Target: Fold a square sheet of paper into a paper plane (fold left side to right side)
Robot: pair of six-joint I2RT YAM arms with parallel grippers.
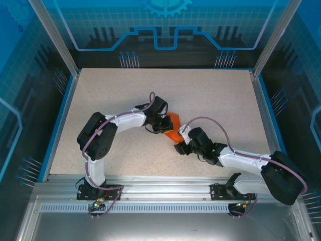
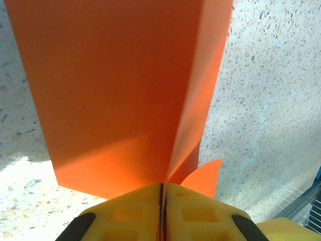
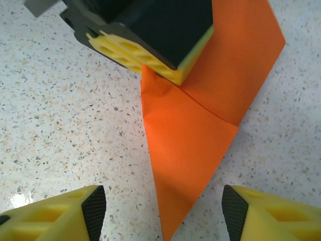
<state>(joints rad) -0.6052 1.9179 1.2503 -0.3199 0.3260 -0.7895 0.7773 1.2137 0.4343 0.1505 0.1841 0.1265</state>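
Observation:
The orange paper (image 1: 173, 130) lies mid-table, folded into a pointed creased shape. My left gripper (image 1: 161, 125) is shut on its left edge; in the left wrist view the yellow fingers (image 2: 135, 213) pinch the paper (image 2: 120, 95), which rises as a lifted flap. In the right wrist view the paper (image 3: 190, 135) tapers to a point between my right gripper's open fingers (image 3: 75, 213), and the left gripper (image 3: 150, 55) clamps its upper edge. My right gripper (image 1: 179, 147) hovers open just over the paper's near tip.
A speckled beige table (image 1: 115, 95) with blue edging and metal frame posts (image 1: 52, 35) surrounds the work. Both arm bases sit on the aluminium rail (image 1: 160, 188) at the near edge.

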